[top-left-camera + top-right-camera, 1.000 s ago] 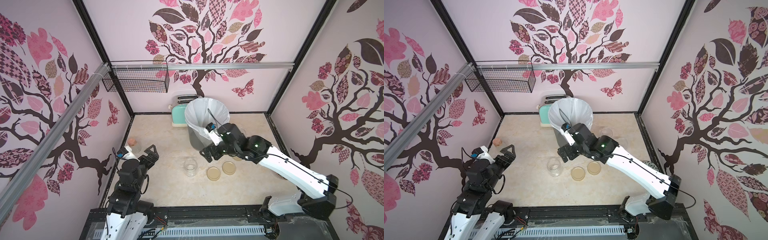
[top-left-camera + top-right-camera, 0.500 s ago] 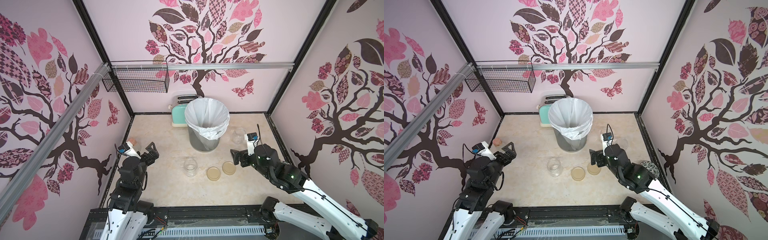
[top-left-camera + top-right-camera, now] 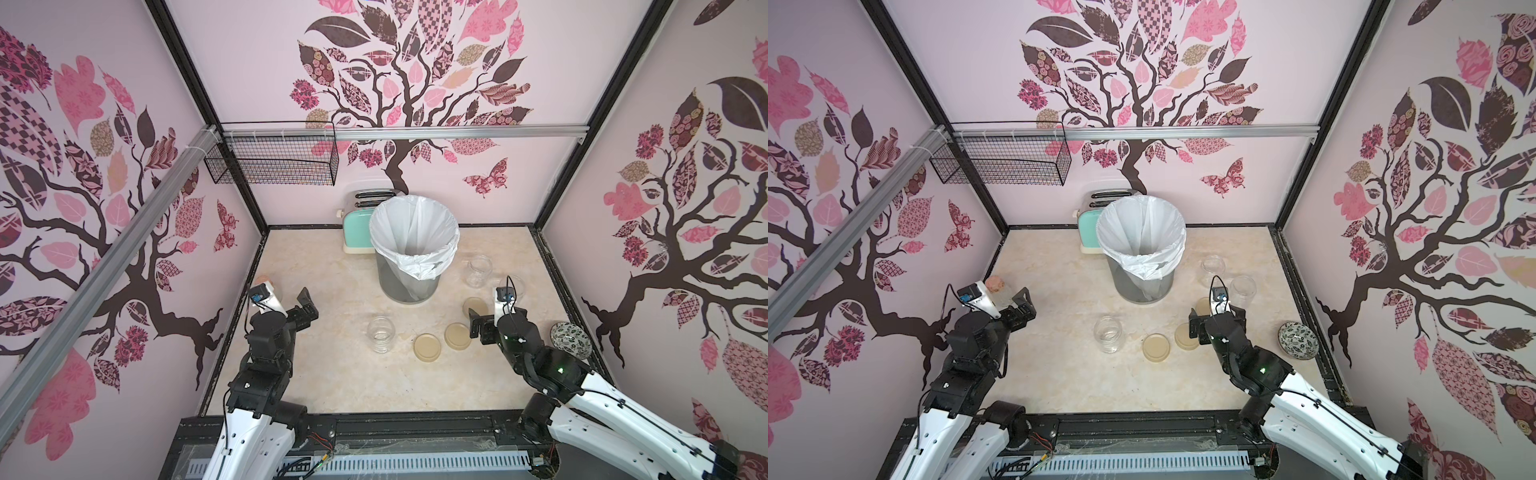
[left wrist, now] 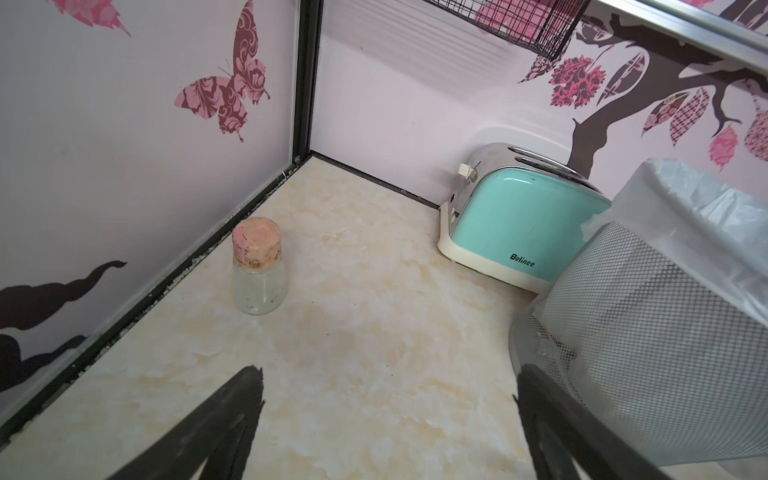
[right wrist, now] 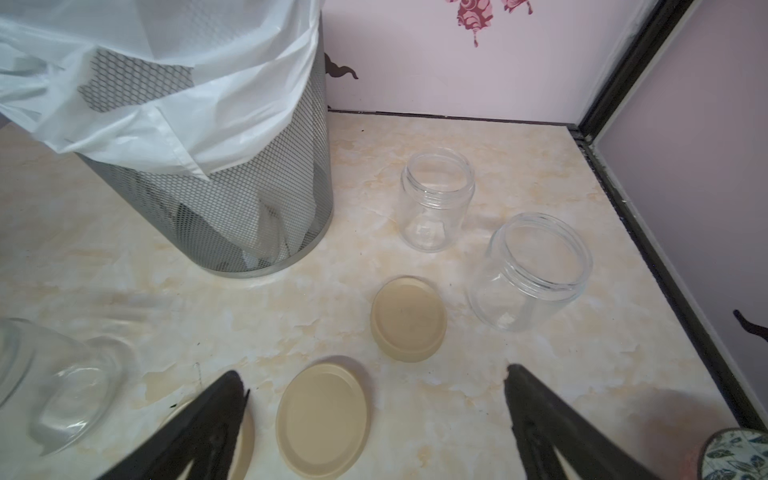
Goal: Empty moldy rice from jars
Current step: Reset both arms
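The left gripper (image 4: 388,369) hangs over the near left part of the table (image 3: 332,382), its jaws spread wide with nothing between them. Just beyond it, close to the left wall, a small corked bottle (image 4: 258,270) stands upright. On the far wall above that side hangs a wire basket (image 3: 270,162).

At the far middle of the table a mint toaster (image 3: 357,232) sits against the wall. A mesh bin (image 3: 409,286) with a white liner (image 3: 415,224) stands just in front of it and to its right. Whether the moldy rice lies inside I cannot tell, as the liner's folds hide the bottom.

Near of the bin, slightly left, one of the jars (image 3: 380,332) stands upright, open and looking empty. To its right two beige lids (image 3: 427,346) (image 3: 458,336) lie flat side by side. A third lid (image 5: 409,318) lies a little farther back.

The right gripper (image 5: 374,374) hovers above these lids. Its jaws are fully apart and hold nothing.

Beyond it, right of the bin, the other two jars (image 5: 436,199) (image 5: 530,270) stand upright near each other, lidless and clear. By the right edge of the table, beside the right arm, lies a black-and-white patterned dish (image 3: 571,338).
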{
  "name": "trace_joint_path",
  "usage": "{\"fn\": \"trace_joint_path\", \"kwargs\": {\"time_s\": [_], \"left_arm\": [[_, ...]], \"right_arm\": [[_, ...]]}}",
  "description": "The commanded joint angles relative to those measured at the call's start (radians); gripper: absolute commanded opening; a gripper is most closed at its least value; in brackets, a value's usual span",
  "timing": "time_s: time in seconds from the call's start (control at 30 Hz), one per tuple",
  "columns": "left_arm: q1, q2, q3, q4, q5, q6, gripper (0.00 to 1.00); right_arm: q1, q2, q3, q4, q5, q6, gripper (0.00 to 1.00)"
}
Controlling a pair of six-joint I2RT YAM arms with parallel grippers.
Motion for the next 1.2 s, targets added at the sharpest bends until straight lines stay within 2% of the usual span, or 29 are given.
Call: {"fn": "trace_joint_path", "kwargs": {"time_s": [0.0,0.2,0.37,0.53,0.57,0.63,0.67,0.7,0.77,0.93,1.07,1.17], "left_arm": [[0.006,-0.003,-0.038,0.082,-0.037,0.107,0.98],[0.005,0.032,-0.160,0.231,-0.109,0.188,0.98],[0.005,0.141,-0.281,0.453,-0.143,0.254,0.98],[0.011,0.287,-0.368,0.730,-0.120,0.251,0.98],[0.015,0.325,-0.373,0.767,-0.106,0.252,0.98],[0.026,0.410,-0.371,0.808,-0.098,0.256,0.98],[0.034,0.453,-0.367,0.830,-0.103,0.249,0.98],[0.047,0.509,-0.366,0.875,-0.099,0.234,0.98],[0.072,0.582,-0.337,0.907,-0.054,0.241,0.98],[0.150,0.749,-0.259,0.986,0.047,0.239,0.98],[0.187,0.858,-0.207,1.056,0.116,0.322,0.98],[0.195,0.908,-0.158,1.026,0.133,0.309,0.98]], "right_arm": [[0.000,-0.067,-0.056,0.149,0.089,-0.026,0.99],[-0.002,-0.171,-0.220,0.307,0.201,-0.105,0.99],[-0.021,-0.113,-0.328,0.459,0.246,-0.190,1.00],[-0.138,0.021,-0.403,0.736,0.181,-0.294,0.99],[-0.199,0.044,-0.422,0.753,0.156,-0.253,0.99],[-0.350,0.077,-0.463,0.784,0.016,-0.174,0.99],[-0.437,0.081,-0.429,0.690,-0.072,-0.124,0.99],[-0.505,0.091,-0.423,0.696,-0.135,-0.101,0.99],[-0.572,0.113,-0.444,0.775,-0.184,-0.083,0.99],[-0.580,0.235,-0.445,0.955,-0.191,-0.134,0.99],[-0.581,0.414,-0.380,1.038,-0.178,-0.180,0.99],[-0.591,0.558,-0.345,1.190,-0.210,-0.236,0.99]]}}
